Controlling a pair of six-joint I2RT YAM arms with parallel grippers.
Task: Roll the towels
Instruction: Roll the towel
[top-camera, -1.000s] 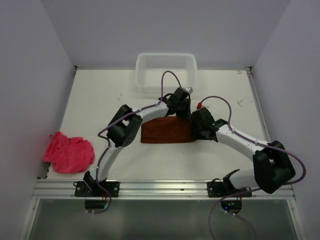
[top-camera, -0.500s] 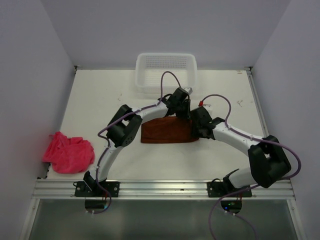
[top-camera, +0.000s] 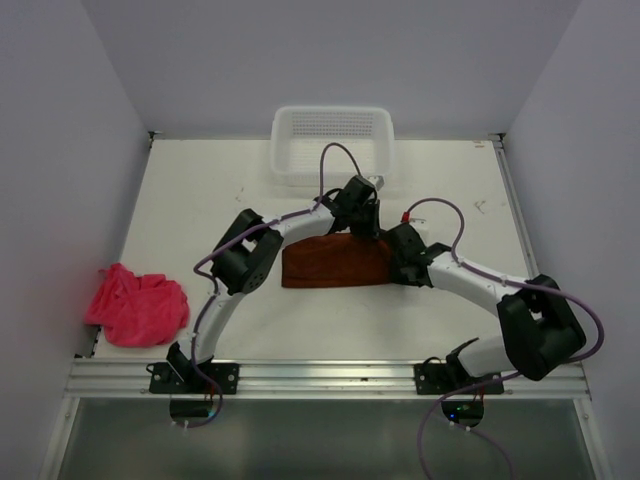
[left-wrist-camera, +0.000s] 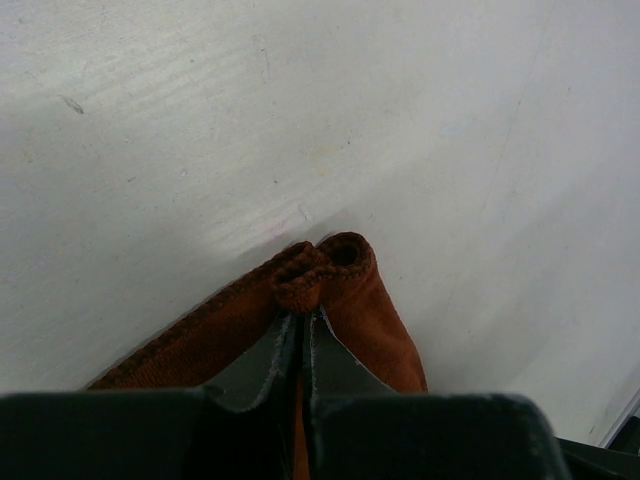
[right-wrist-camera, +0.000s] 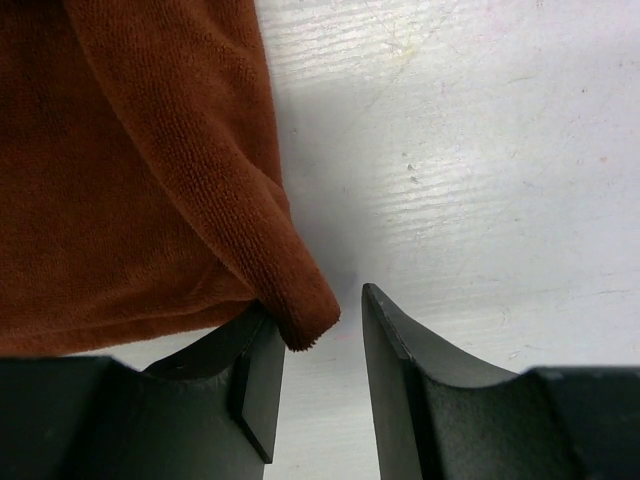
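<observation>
A rust-brown towel (top-camera: 333, 263) lies folded in the middle of the table. My left gripper (top-camera: 366, 228) is at its far right corner, shut on the towel's bunched corner (left-wrist-camera: 320, 275). My right gripper (top-camera: 398, 272) is at the towel's right end, open; a fold of the towel (right-wrist-camera: 300, 310) hangs over its left finger, and its end reaches into the gap between the fingers, not yet gripped. A pink towel (top-camera: 137, 305) lies crumpled at the table's left edge, away from both grippers.
A white mesh basket (top-camera: 333, 140) stands at the back centre of the table. Grey walls close in the left, right and back sides. A metal rail (top-camera: 320, 375) runs along the near edge.
My right gripper has slid slightly forward and right along the towel's right end. The left gripper and the towels have stayed put.
</observation>
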